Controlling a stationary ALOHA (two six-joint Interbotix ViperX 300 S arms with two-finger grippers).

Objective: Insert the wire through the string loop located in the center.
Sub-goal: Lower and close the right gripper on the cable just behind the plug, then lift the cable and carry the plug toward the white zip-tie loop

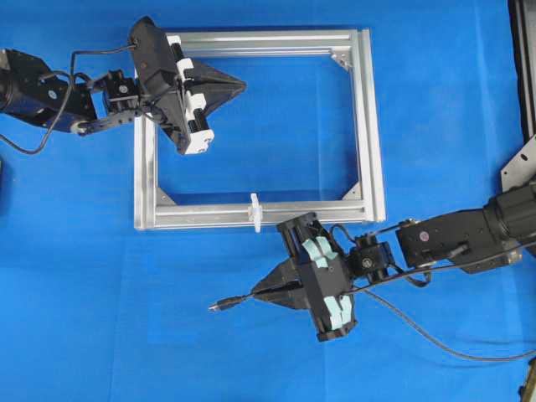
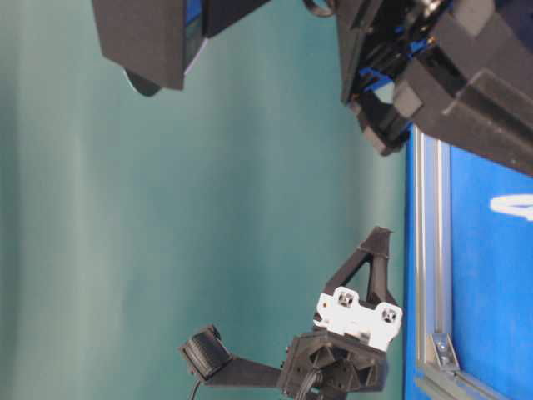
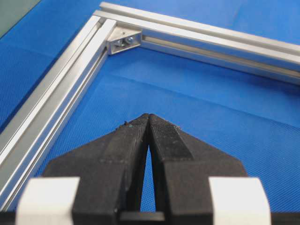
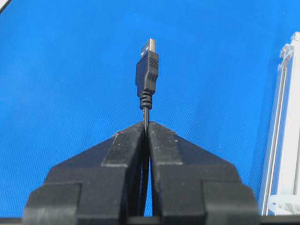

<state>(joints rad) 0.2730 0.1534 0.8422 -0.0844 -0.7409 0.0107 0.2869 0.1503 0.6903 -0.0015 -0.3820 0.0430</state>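
Parts of the scene stay hard to read: the table-level view is turned on its side and crowded with dark arm bodies, so the wire cannot be made out there, and the wire's [image 1: 435, 335] far end runs off the right edge of the overhead view. In the right wrist view the tall white loop shows at the right border.

The right gripper [image 1: 255, 294] reaches in from the right, level and pointing left, just below the frame's near bar. Its jaws are clamped on the wire a little behind the plug [image 4: 147, 72], which sticks out ahead of the fingertips with its metal tip leading, over the blue bench [image 1: 100, 318]. The rest of the wire trails back under the right arm.

The loop [image 1: 255, 211] stands white and upright on the middle of the frame's near bar, near the right gripper but not touching it.

The left gripper [image 1: 241, 84] points right over the frame's upper left part, jaws closed with nothing between them, fingertips above blue cloth near a corner bracket [image 3: 124, 40].
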